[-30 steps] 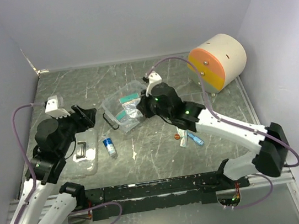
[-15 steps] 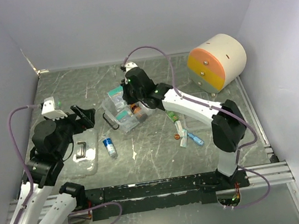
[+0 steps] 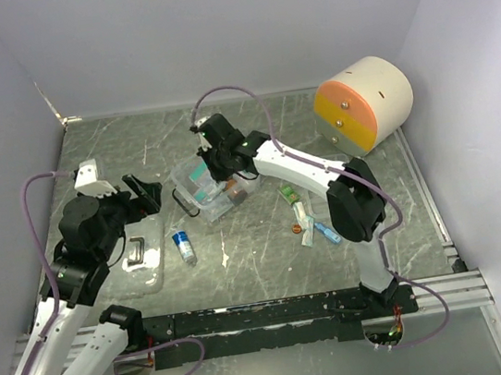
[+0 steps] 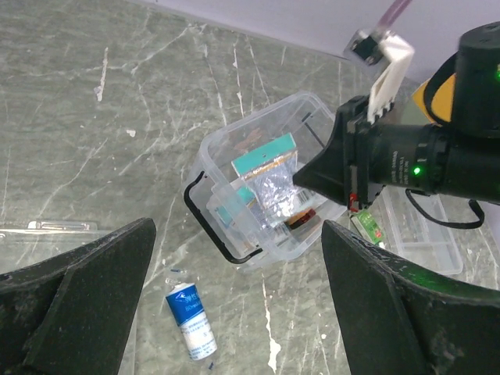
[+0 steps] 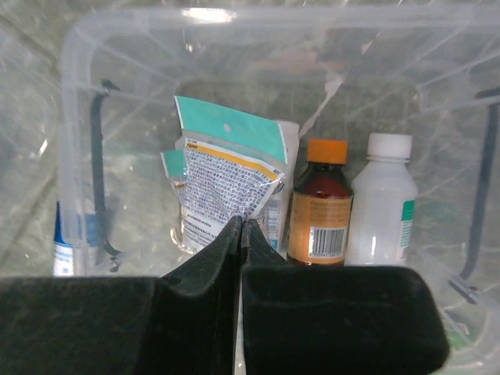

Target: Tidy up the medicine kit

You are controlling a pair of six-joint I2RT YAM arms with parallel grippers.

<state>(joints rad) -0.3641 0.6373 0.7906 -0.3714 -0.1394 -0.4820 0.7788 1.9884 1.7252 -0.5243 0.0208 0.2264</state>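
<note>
Medicine kit (image 3: 206,192), clear box, upper centre of the top view on the table (image 3: 261,265), containing a brown bottle (image 5: 316,207), a white bottle (image 5: 383,203) and a teal-topped packet (image 5: 226,180), its lower corner pinched in the clenched right pincer (image 5: 241,226); left pincer (image 4: 238,226) released, spread wide at centre left near the detached lid (image 3: 143,249).

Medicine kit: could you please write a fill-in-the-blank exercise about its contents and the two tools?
Inside the medicine kit, the brown bottle has an ___ cap. In the right wrist view, the white bottle stands on the brown bottle's ___ side. The left tool is wide ___. The right tool is ___ on the teal-topped packet.
Missing words: orange; right; open; shut.
</note>
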